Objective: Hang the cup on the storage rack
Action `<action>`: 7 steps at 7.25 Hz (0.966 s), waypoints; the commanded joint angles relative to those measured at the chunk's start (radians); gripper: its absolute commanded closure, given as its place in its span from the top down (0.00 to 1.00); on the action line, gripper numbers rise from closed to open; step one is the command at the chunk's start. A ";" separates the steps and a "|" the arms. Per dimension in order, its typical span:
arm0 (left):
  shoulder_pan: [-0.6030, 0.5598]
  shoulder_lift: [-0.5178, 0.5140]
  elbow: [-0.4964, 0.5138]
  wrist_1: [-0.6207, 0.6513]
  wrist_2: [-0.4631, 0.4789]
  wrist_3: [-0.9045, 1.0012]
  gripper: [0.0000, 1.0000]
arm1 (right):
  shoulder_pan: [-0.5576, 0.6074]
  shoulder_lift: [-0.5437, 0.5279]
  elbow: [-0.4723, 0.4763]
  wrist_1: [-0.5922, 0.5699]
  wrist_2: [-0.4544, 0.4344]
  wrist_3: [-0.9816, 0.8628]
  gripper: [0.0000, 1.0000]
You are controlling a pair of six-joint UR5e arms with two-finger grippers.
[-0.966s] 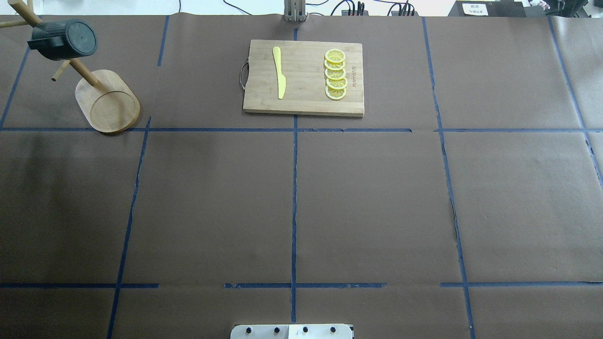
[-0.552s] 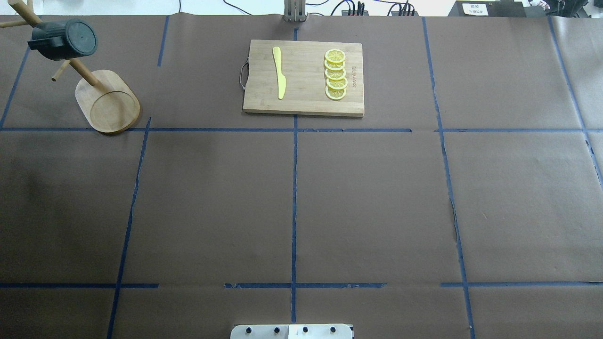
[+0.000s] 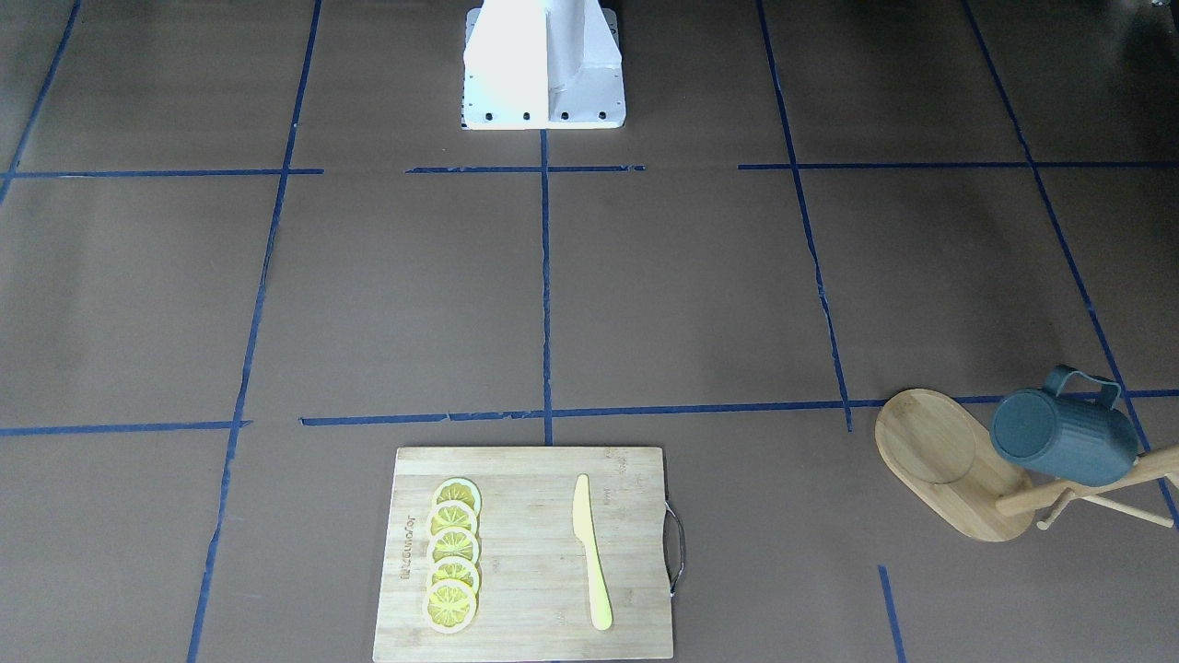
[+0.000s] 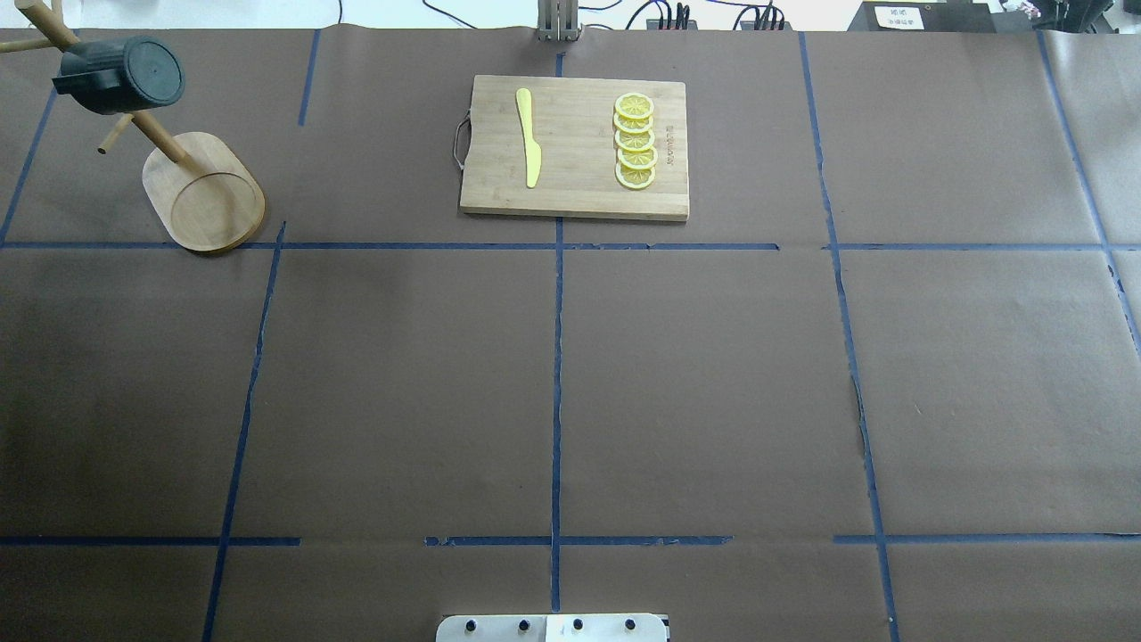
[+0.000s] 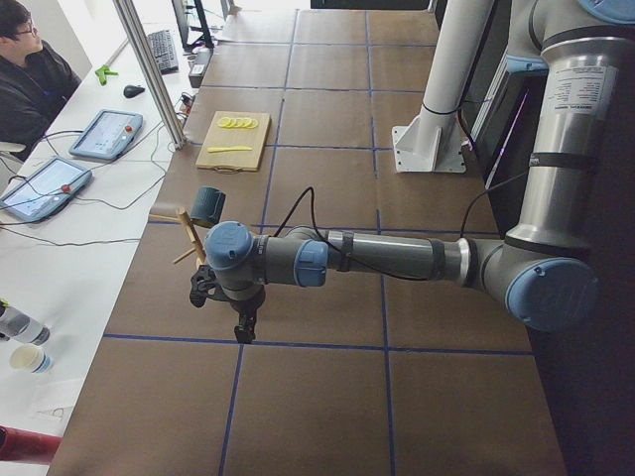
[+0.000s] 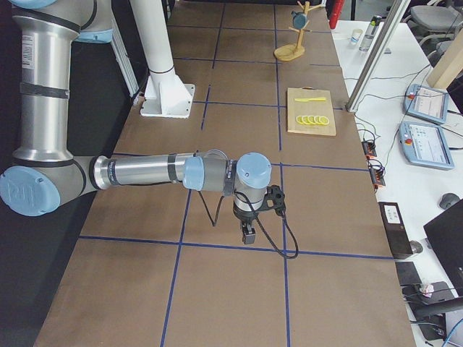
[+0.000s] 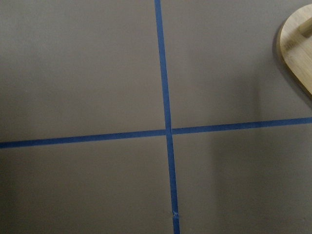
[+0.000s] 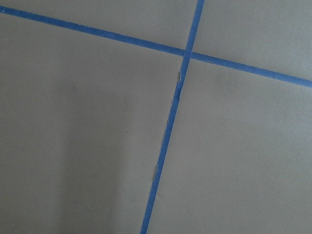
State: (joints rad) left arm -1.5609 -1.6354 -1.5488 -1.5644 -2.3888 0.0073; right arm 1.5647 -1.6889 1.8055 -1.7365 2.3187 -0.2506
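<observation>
The dark teal-grey cup [image 4: 120,75] hangs tilted on a peg of the bamboo storage rack [image 4: 203,192] at the table's far left corner, its base facing the overhead camera. It shows in the front-facing view [image 3: 1064,438] with its handle up, on the rack [image 3: 930,451]. The left gripper [image 5: 241,327] shows only in the exterior left view, hanging above the table, apart from the cup [image 5: 208,203]. The right gripper [image 6: 247,235] shows only in the exterior right view, far from the rack [image 6: 289,52]. I cannot tell whether either is open or shut.
A rectangular bamboo cutting board [image 4: 575,147] with a yellow knife [image 4: 529,138] and several lemon slices [image 4: 635,141] lies at the far middle. The left wrist view shows an edge of the rack base [image 7: 297,53] and blue tape lines. The robot's base [image 3: 543,64] stands at the middle of one table edge.
A faint shadow on the left part of the table has faded. The cup and the rack have not moved.
</observation>
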 commanded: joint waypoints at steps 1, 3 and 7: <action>0.001 0.081 -0.019 -0.026 -0.001 0.006 1.00 | 0.000 0.001 0.001 0.000 0.001 0.040 1.00; -0.001 0.127 -0.091 -0.023 0.003 0.006 1.00 | -0.002 0.002 0.000 0.000 0.001 0.037 1.00; 0.001 0.147 -0.094 -0.023 0.002 0.005 1.00 | -0.006 0.000 -0.003 0.000 0.001 0.037 1.00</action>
State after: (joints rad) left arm -1.5608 -1.4909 -1.6425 -1.5877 -2.3873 0.0136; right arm 1.5601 -1.6888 1.8027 -1.7365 2.3193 -0.2132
